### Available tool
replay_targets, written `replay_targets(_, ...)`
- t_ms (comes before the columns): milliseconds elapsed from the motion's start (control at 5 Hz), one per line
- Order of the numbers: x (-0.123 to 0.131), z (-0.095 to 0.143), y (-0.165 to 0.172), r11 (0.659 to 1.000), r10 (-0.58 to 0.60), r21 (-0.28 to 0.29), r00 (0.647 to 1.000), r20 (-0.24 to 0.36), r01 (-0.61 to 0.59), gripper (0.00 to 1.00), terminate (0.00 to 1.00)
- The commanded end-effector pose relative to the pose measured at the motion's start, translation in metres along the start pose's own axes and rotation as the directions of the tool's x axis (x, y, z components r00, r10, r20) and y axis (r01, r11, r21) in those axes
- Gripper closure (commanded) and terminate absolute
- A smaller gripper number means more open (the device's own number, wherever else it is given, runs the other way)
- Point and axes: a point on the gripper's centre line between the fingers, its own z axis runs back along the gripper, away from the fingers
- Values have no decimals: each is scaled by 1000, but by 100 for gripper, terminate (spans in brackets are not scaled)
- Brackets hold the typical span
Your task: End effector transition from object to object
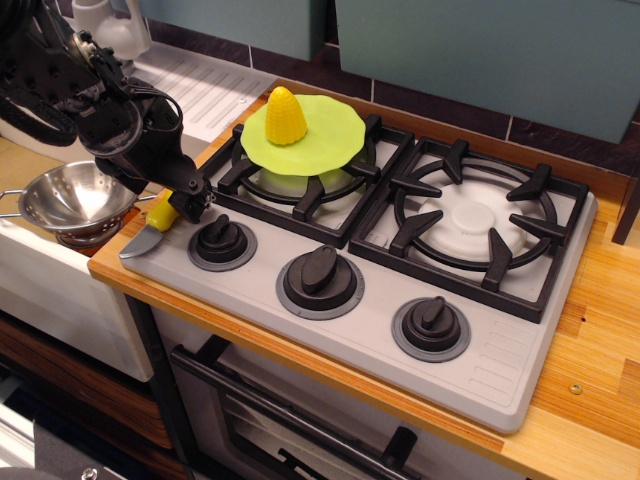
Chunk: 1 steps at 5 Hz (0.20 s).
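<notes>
My black gripper (192, 200) hangs from a bulky black wrist with loose cables at the left edge of the stove. Its fingertips (197, 196) sit low over the front left corner, right beside the yellow handle of a small knife (150, 226) that lies flat on the grey stove top with its grey blade pointing front left. The fingers read as one dark mass, so I cannot tell whether they are open or shut, or whether they touch the handle. The left stove knob (221, 240) is just to the gripper's right.
A yellow corn cob (285, 115) stands on a green round plate (335, 125) on the back left burner. A metal colander (70, 195) sits to the left of the stove (510, 370). The right burner grate (475, 220) is bare. Two more knobs (320, 280) line the front.
</notes>
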Motion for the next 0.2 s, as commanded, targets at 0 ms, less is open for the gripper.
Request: replay_targets(0,-2,-4,0,1000,-15,-6,1000,-14,15,0,100)
